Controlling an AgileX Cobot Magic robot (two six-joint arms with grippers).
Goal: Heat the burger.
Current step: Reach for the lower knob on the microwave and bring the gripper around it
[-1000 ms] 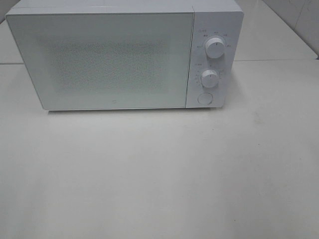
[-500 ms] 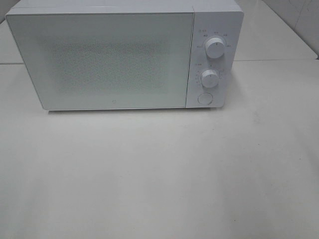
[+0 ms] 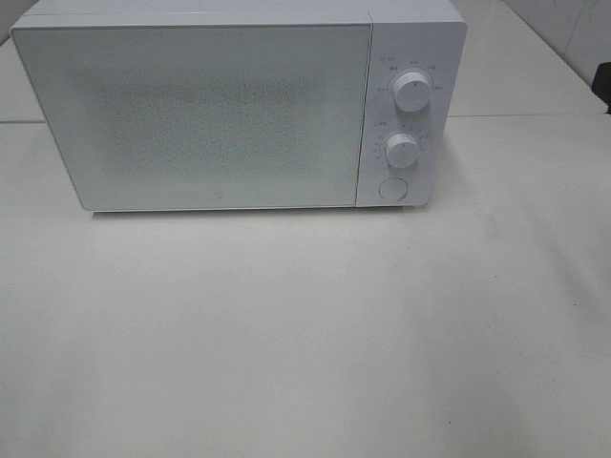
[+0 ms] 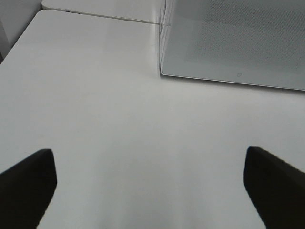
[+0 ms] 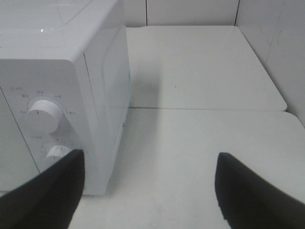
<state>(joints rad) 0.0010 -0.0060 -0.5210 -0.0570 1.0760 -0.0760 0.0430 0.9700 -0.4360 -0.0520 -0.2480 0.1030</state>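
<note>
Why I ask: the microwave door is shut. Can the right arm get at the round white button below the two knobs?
Probably yes. The right gripper hangs open near the control side of the boxy white microwave, and nothing stands between them. The round white button faces forward, uncovered.

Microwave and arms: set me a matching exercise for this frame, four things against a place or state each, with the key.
Things:
1. microwave door
2. upper knob
3. round button
4. left gripper

Places or states:
A. lowest of the three controls
B. open, holding nothing
C. shut
D. topmost of the three controls

Pairs: 1-C, 2-D, 3-A, 4-B.
</note>
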